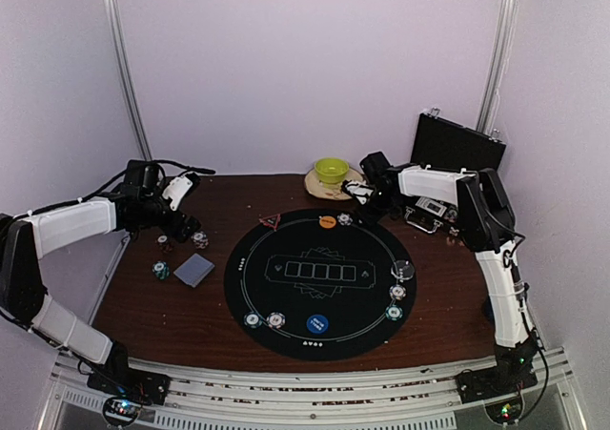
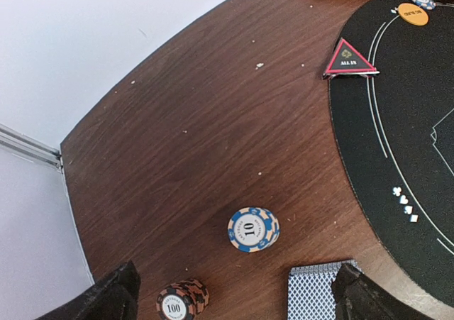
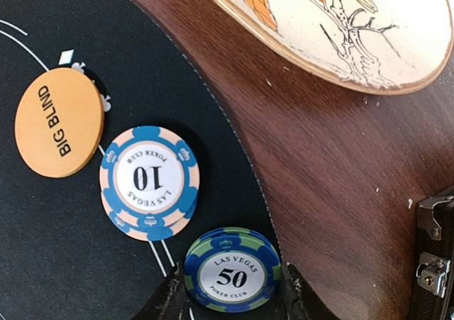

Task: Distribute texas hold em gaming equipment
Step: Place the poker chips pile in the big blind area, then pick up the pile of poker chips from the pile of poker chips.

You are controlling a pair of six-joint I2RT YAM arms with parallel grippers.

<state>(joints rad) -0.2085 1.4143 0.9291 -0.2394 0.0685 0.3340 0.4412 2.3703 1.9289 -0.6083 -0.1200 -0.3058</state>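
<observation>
Right end effector (image 3: pixel 230 293) pinches the 50 chip (image 3: pixel 230 269) across its rim; probably stiff, light, slick; left end effector (image 2: pixel 234 295) gapes wide

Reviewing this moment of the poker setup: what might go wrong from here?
1. The right fingers pinch the 50 chip by its rim at the edge of the mat, close beside the 10 chip. Released here, it may land half off the mat or overlap that chip.
2. The left fingers stand wide open, with the stack of 100 chips and the card deck both seen between them. Closing here might topple the stack or shift the deck.
</observation>
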